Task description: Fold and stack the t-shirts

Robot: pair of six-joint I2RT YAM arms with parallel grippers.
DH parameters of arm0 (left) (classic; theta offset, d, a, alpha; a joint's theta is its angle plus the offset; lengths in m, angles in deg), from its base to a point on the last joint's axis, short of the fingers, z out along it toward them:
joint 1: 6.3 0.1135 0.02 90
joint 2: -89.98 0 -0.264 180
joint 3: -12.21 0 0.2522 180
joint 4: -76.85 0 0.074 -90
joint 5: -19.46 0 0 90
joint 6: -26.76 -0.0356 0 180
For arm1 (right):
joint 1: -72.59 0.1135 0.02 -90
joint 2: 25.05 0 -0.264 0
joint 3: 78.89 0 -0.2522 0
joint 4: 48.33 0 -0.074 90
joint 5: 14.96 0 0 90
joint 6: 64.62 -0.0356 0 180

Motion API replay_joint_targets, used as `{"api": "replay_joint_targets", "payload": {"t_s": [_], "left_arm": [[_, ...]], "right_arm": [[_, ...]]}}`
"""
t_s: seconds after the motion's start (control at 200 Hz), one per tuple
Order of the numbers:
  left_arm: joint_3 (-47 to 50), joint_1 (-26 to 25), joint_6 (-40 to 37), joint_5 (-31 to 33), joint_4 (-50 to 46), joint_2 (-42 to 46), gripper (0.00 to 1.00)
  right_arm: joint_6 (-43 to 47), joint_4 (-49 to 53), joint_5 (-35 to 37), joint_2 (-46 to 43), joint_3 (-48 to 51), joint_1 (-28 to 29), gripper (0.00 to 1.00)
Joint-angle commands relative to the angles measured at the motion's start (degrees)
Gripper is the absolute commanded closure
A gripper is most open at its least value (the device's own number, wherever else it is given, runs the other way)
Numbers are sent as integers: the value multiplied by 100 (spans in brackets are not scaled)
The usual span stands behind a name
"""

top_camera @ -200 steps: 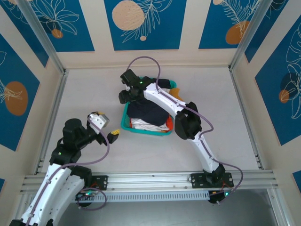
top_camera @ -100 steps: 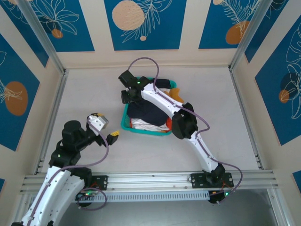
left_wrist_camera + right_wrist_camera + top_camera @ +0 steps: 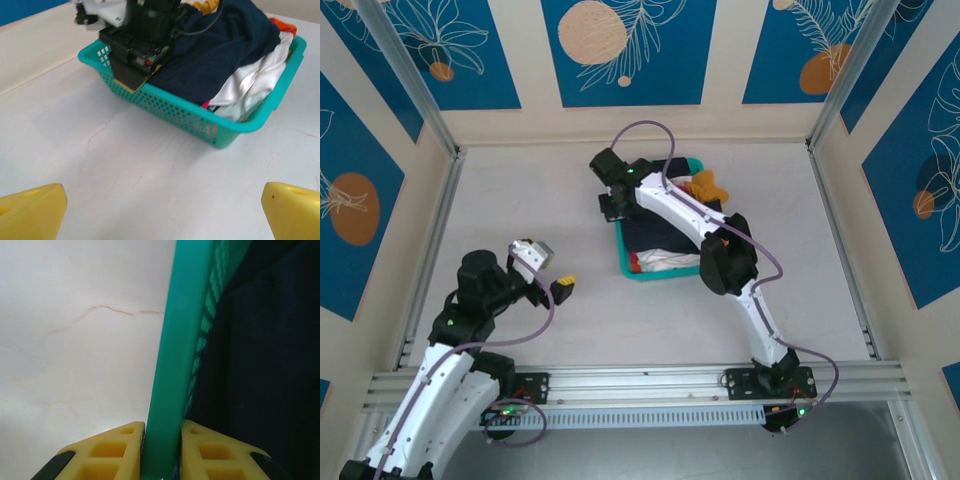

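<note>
The right claw (image 3: 161,440) is closed down on the left wall of the teal basket (image 3: 172,340). Its yellow fingers (image 3: 120,445) sit one outside and one inside the rim, pressed against the plastic. What it has hold of is the basket, not cloth.

The navy t-shirt (image 3: 265,340) lies just past the inner finger, against the mesh. Seen from above, that claw (image 3: 612,205) stands near the middle of the basket's left wall. The gripped wall (image 3: 623,245) runs past it back toward the arm bases. The shirts lie to the right of the claw, heaped inside. The navy one (image 3: 655,235) is on top, a white one (image 3: 250,82) is under it, and an orange-yellow one (image 3: 708,185) is at the far end.

The left claw (image 3: 548,268) hangs wide open and empty over bare counter (image 3: 520,190), well apart from the basket, which lies ahead and to its right. The right arm is far nearer. To reach a shirt, I judge it would have to let go of the rim and shift rightward over the pile.
</note>
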Motion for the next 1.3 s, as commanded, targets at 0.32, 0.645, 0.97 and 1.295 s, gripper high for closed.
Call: {"api": "replay_joint_targets", "payload": {"t_s": [0.32,0.645,0.97,1.295], "left_arm": [[-161,-58,49,-471,271,-95,0],[-612,-425,-92,-1056,967,-1405,0],[-1132,-1425,-187,-845,1712,-2918,0],[-1599,-2051,-173,-782,2117,-3864,0]], "right_arm": [[846,-637,279,-1389,2204,-653,96],[2175,-1275,248,-1882,2835,-1621,100],[3329,-1542,445,-1592,2587,-2526,100],[3464,-1477,732,-951,1741,-3333,100]]}}
